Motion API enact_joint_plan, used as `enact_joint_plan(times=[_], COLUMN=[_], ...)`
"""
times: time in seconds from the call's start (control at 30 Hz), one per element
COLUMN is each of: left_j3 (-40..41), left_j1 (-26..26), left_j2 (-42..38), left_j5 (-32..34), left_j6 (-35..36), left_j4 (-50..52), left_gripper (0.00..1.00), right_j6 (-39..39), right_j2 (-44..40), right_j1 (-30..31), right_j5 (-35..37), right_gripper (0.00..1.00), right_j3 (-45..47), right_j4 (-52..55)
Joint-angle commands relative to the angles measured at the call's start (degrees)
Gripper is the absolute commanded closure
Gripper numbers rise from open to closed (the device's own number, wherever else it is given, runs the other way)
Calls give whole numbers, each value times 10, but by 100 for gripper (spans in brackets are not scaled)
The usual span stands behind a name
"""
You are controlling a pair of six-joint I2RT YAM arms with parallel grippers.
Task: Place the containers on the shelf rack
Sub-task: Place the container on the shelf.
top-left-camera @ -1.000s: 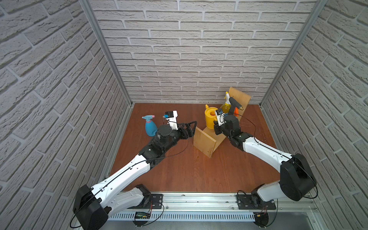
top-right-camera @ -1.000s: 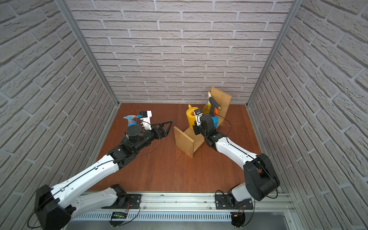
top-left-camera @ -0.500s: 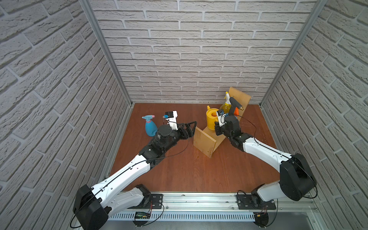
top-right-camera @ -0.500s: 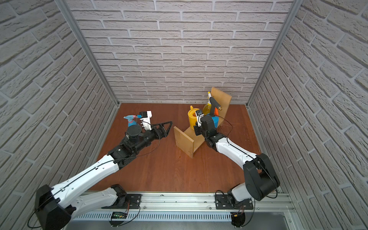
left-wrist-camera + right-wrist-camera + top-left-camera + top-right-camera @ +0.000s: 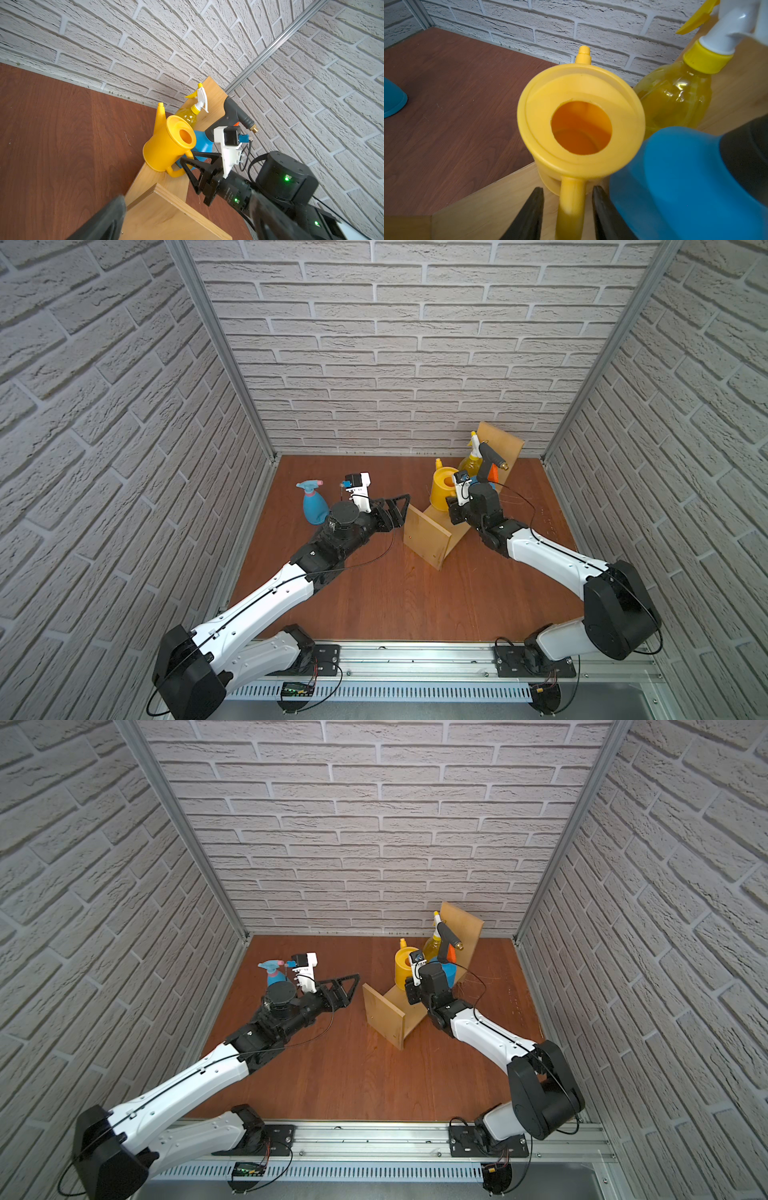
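The shelf rack [image 5: 428, 537] [image 5: 384, 1013] [image 5: 166, 218] [image 5: 488, 203] lies slanted at the back right. On its board stand the yellow watering can [image 5: 442, 489] [image 5: 405, 971] [image 5: 168, 143] [image 5: 581, 124], the blue pressure sprayer [image 5: 449, 971] [image 5: 202, 141] [image 5: 675, 176] and the translucent yellow spray bottle [image 5: 469, 462] [image 5: 432, 942] [image 5: 188, 117] [image 5: 675, 99]. My right gripper [image 5: 455, 510] [image 5: 409, 990] [image 5: 188, 158] [image 5: 569, 190] is open, its jaws either side of the can's handle with gaps. My left gripper [image 5: 401, 510] [image 5: 353, 986] [image 5: 187, 220] is open and empty beside the rack's near end panel. The light-blue spray bottle [image 5: 313, 506] [image 5: 272, 975] [image 5: 392, 99] stands on the floor at the left.
Brick-pattern walls close in the wooden floor [image 5: 395, 593] on three sides. The rack's far end panel [image 5: 503, 443] leans near the back right corner. A metal rail [image 5: 415, 655] carrying both arm bases runs along the front.
My right gripper's jaws have parted from the watering can's handle. The can stays standing on the rack. The left arm has not moved.
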State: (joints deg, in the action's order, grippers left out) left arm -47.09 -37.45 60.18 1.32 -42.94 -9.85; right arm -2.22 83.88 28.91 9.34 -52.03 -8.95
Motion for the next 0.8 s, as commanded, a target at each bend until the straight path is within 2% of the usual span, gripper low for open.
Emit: enact_joint_plan(times=[0.0, 0.47, 0.63, 0.77], left_j3=[10, 17, 9, -17], left_j1=[3, 3, 3, 4], left_j2=[-14, -28, -42, -52], left_j5=[7, 12, 25, 40], left_j6=[4, 5, 20, 48], left_j4=[-17, -11, 14, 58], left_gripper=[2, 2, 2, 2], right_j6=[-11, -22, -30, -37], right_j2=[-23, -98, -159, -229], right_j1=[-3, 2, 9, 9], right_j5=[-2, -53, -73, -120], right_gripper=[53, 42, 40, 40], right_j3=[11, 26, 32, 45], right_j4=[-16, 10, 46, 72])
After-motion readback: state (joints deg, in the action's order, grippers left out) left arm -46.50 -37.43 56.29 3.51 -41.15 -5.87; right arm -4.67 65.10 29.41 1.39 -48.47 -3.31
